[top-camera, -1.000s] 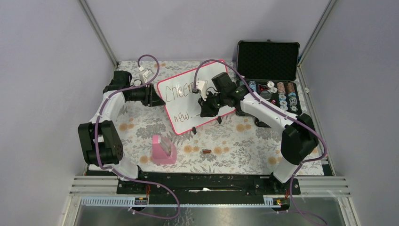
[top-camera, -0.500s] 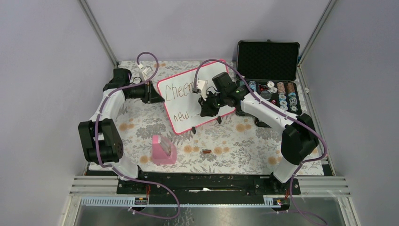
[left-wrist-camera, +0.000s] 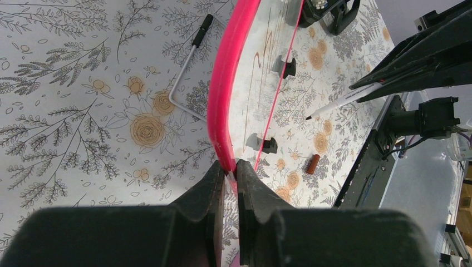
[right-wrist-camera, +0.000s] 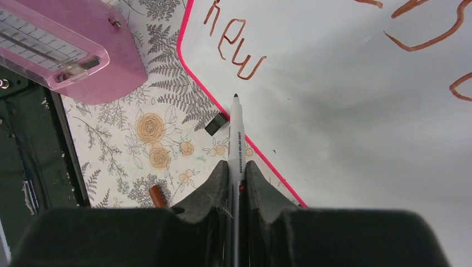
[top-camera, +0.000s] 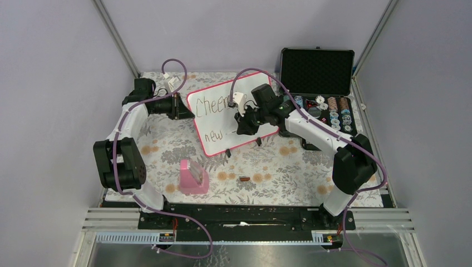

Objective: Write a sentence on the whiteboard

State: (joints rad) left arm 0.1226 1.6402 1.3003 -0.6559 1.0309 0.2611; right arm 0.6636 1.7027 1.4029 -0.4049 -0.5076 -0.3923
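The whiteboard (top-camera: 214, 119), white with a pink frame, lies slanted at the middle of the table. My left gripper (top-camera: 182, 108) is shut on its left frame edge (left-wrist-camera: 231, 83), with the fingers (left-wrist-camera: 228, 164) pinching the pink rim. The sentence (top-camera: 210, 105) reads "Cheer" on the top line, partly hidden by my right arm, with "new" (right-wrist-camera: 236, 50) below. My right gripper (right-wrist-camera: 236, 167) is shut on a white marker pen (right-wrist-camera: 236, 133). Its tip points at the board just inside the lower frame, right of "new"; whether it touches I cannot tell.
A brown pen cap (top-camera: 244, 179) lies on the floral cloth in front of the board. A pink box (top-camera: 193, 177) stands at front left. An open black case (top-camera: 317, 69) with round pieces (top-camera: 334, 114) sits at back right. A bent metal rod (left-wrist-camera: 186, 72) lies behind the board.
My left gripper has closed on the board's left edge and drawn it slightly toward the back. The right arm with the pen has barely moved.
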